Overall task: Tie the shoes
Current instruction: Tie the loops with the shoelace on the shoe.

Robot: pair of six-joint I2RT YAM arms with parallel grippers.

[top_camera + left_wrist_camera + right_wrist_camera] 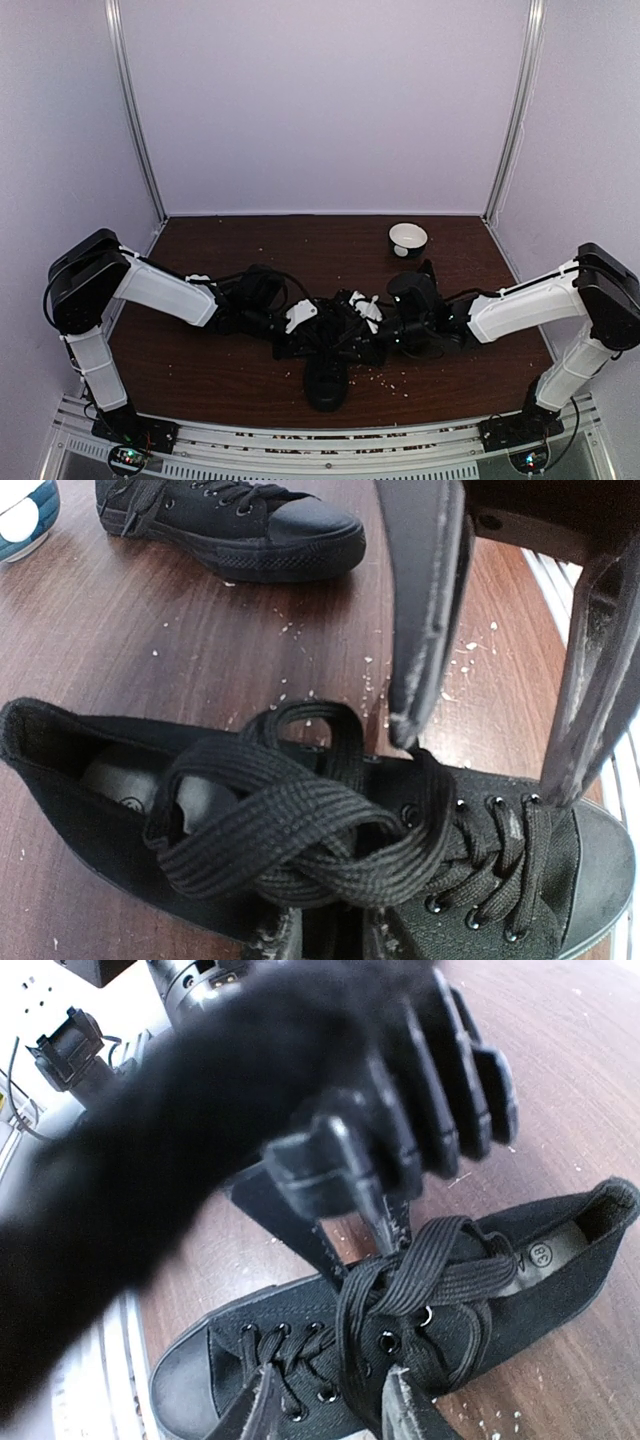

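One black shoe (318, 348) lies on its sole between both arms, toe toward the near edge (590, 870). Its flat black laces (290, 820) are crossed in loose loops over the tongue (430, 1270). My left gripper (328, 935) has its fingertips a little apart at the shoe's near side, with dark lace or upper between them. Whether it pinches anything is unclear. My right gripper (328, 1400) is open and straddles the laced part, one fingertip (405, 725) touching a lace. The second shoe (325, 385) stands apart (240, 525).
A white bowl (408, 240) sits at the back right of the brown table (220, 370), and its blue and white side shows in the left wrist view (20, 515). White crumbs are scattered round the shoes (385, 378). Walls enclose three sides.
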